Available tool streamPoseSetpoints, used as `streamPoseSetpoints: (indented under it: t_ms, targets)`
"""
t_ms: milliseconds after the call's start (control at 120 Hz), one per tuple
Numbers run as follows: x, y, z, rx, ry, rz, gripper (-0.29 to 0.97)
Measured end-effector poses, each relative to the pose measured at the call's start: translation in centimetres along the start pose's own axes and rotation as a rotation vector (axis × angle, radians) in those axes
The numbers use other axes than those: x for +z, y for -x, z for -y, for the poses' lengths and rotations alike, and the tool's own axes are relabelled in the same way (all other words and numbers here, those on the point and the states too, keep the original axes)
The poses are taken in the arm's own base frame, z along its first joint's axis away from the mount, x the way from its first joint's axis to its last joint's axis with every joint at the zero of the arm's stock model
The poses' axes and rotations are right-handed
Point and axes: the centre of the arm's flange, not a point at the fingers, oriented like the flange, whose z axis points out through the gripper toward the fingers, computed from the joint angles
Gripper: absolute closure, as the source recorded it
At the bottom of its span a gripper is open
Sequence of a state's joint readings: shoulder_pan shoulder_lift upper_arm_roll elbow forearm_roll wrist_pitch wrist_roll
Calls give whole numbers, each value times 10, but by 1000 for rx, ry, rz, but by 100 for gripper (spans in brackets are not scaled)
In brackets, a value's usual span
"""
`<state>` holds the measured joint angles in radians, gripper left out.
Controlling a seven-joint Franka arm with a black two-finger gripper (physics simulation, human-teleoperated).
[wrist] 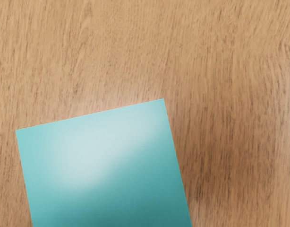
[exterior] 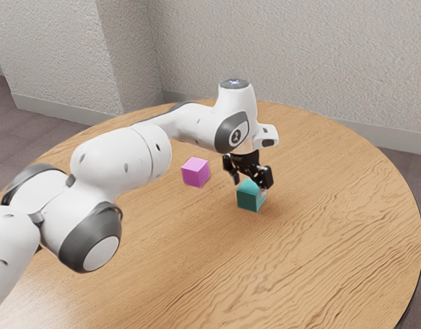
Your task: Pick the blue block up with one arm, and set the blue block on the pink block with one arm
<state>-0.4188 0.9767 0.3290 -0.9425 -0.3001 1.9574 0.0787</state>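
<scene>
The blue block (exterior: 251, 197), a teal-blue cube, rests on the round wooden table (exterior: 320, 233) near its middle. My gripper (exterior: 249, 179) hangs directly over it, open, with one black finger coming down at each side of the cube's top. In the wrist view the block's top face (wrist: 105, 170) lies close under my hand, turned a little against the wood grain. The pink block (exterior: 196, 171) stands on the table a short way toward the exterior view's left of the blue one, apart from it and from the gripper.
My white arm (exterior: 128, 164) reaches in from the exterior view's left, passing above and behind the pink block. Bare wood stretches to the exterior view's right and front of the blocks. A wall stands behind the table.
</scene>
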Motion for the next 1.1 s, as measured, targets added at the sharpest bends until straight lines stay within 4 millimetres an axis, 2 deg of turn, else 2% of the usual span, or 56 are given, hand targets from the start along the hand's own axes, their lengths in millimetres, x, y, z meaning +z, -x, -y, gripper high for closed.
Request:
streamPoseSetpoints:
  t_ms: [108,442,658,925,1100]
  targets:
    - [3,-2,3,-5,-3,-19,0]
    - [31,-5,10,-19,-10,-46,0]
    - [35,-7,20,-54,2,-72,0]
    - [42,-8,19,-62,4,-90,0]
    - [45,-8,15,-61,4,-94,11]
